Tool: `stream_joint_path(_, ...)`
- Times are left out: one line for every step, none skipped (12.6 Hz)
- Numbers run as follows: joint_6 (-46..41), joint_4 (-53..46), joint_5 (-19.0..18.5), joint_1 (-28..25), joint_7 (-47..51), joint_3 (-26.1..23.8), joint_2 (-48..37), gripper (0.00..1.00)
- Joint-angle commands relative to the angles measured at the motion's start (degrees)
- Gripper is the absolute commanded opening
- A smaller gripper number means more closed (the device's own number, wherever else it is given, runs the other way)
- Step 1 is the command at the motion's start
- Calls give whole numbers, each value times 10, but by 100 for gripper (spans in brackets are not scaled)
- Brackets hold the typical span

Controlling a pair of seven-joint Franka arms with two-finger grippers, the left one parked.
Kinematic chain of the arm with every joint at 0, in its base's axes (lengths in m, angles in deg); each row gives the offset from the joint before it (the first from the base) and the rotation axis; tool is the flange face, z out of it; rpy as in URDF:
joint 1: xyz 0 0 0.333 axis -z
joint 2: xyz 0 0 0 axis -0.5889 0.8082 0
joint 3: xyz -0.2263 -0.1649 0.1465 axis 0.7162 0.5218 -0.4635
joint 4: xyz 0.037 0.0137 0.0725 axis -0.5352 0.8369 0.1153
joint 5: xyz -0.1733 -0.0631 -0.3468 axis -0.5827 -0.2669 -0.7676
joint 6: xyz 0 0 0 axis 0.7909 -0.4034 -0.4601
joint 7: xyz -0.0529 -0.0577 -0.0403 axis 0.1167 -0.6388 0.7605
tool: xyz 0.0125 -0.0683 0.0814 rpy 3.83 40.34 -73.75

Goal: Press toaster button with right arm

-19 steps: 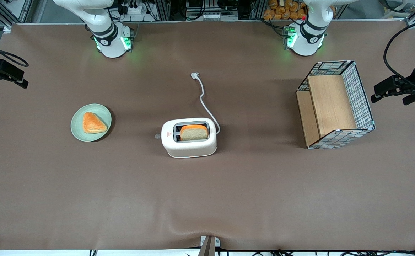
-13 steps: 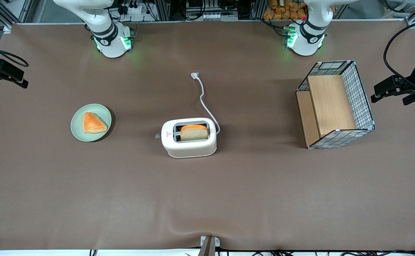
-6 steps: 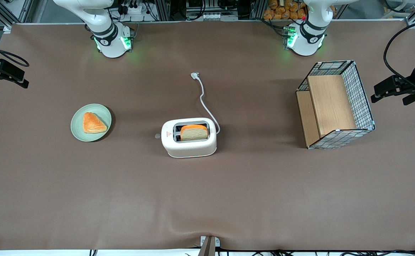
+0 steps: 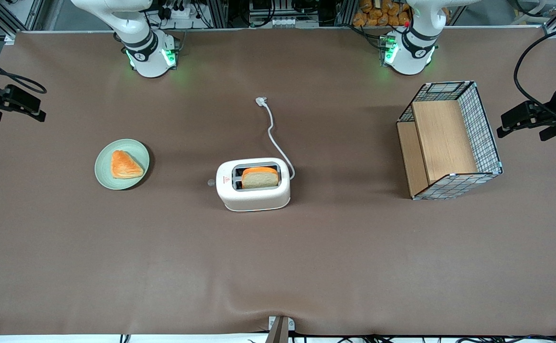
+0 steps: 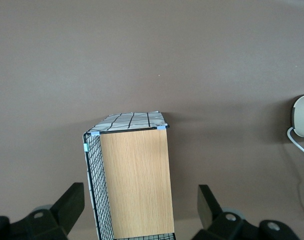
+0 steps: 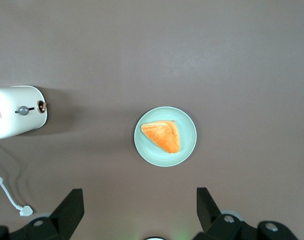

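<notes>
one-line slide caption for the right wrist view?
Open gripper high above the plate holding a pastry, with the toaster and its toaster button off to the side, untouched.

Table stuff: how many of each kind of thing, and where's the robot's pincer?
Toaster: 1
Bread slice in the toaster: 1
Plate: 1
Pastry on the plate: 1
Wire basket: 1
Total: 5
Pincer: open, high above the plate.
</notes>
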Motion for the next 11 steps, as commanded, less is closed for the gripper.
stream_joint_path(-9, -2, 0, -3, -5, 2, 15, 100)
stream_joint_path(-9, -2, 8, -1, -5, 2, 23, 100)
stream_joint_path(-10, -2, 8, -9, -5, 2, 38, 100)
stream_joint_path(-16, -1, 9, -21, -7, 0, 48, 100)
stream_joint_path(-14, -1, 30, -31, -6, 0, 58, 100)
stream_joint_path(-14, 2, 62, -31, -3, 1, 62, 100)
stream_joint_path(-10, 15, 76, -32, -2, 1, 69, 100)
stream_joint_path(-6, 26, 86, -33, -1, 1, 75, 100)
stream_joint_path(6, 43, 110, -28, 1, 1, 80, 95)
stream_joint_path(26, 65, 144, -24, 1, 3, 80, 83)
stream_joint_path(41, 86, 153, -25, 2, 3, 80, 66)
